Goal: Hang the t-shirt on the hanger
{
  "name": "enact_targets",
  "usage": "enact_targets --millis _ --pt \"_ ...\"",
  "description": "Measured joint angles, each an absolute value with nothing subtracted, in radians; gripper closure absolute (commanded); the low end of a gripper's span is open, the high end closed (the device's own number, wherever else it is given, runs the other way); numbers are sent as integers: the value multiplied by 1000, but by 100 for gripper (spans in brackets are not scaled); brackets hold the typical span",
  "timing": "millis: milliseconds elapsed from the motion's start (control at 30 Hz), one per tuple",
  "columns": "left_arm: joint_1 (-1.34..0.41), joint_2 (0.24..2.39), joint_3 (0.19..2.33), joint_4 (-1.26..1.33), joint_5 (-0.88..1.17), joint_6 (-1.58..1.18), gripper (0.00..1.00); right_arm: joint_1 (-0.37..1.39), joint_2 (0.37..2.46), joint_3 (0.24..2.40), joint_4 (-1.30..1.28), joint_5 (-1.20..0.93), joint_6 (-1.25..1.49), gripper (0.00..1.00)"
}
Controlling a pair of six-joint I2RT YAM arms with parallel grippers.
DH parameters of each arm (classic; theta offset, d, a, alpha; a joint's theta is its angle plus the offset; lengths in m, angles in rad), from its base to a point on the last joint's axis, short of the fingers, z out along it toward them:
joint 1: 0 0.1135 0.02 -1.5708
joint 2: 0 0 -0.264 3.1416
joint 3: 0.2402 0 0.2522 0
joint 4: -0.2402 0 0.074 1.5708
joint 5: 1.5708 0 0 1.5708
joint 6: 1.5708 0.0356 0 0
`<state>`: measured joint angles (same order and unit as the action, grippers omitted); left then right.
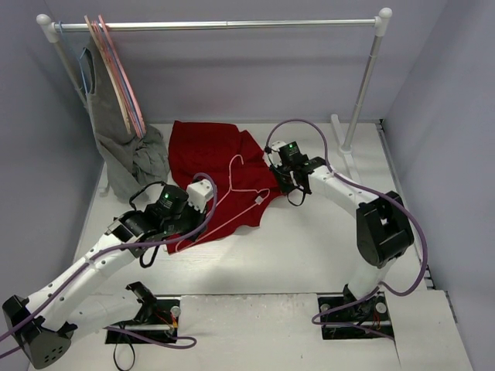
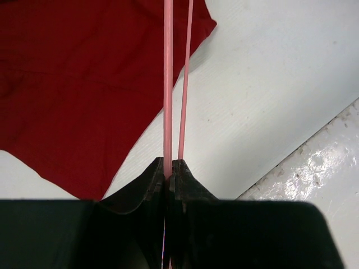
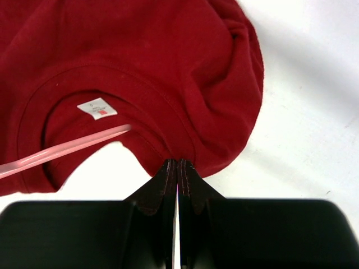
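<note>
The deep-red t-shirt (image 1: pixel 205 154) lies spread on the white table. The pale-pink wire hanger (image 1: pixel 249 191) lies across its near edge, hook pointing away. My left gripper (image 1: pixel 207 207) is shut on a hanger wire (image 2: pixel 168 84), gripped at the fingertips (image 2: pixel 168 167); a second wire (image 2: pixel 185 84) runs beside it over the shirt's edge (image 2: pixel 73 84). My right gripper (image 1: pixel 271 162) is shut on the shirt's collar rim (image 3: pixel 178 162). In the right wrist view the white neck label (image 3: pixel 96 107) shows and a pink wire end (image 3: pixel 61 150) reaches into the neck opening.
A clothes rack rail (image 1: pixel 224 25) spans the back, with a tan hanger (image 1: pixel 116 69) and a bluish hanger carrying a grey garment (image 1: pixel 131 154) at its left end. The rack's right pole (image 1: pixel 363 85) stands behind my right arm. Grey walls close in both sides.
</note>
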<state>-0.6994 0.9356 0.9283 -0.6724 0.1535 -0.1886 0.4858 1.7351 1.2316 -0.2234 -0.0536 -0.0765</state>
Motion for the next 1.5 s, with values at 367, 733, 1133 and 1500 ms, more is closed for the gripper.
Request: enact_targets --millis 367,733,1133,1500 --pt "-699 942 946 -619 200 -157 100 486 1732 1236 -259 -95 -73 100" --pt "-740 966 896 -528 150 -113 100 486 1730 1303 -308 -135 -73 100" --pt "-814 965 784 -259 69 -78 100 486 1721 1496 -430 -172 -81 100" --pt "-819 1002 723 8 10 -111 100 485 1679 1625 -511 -184 -92 100"
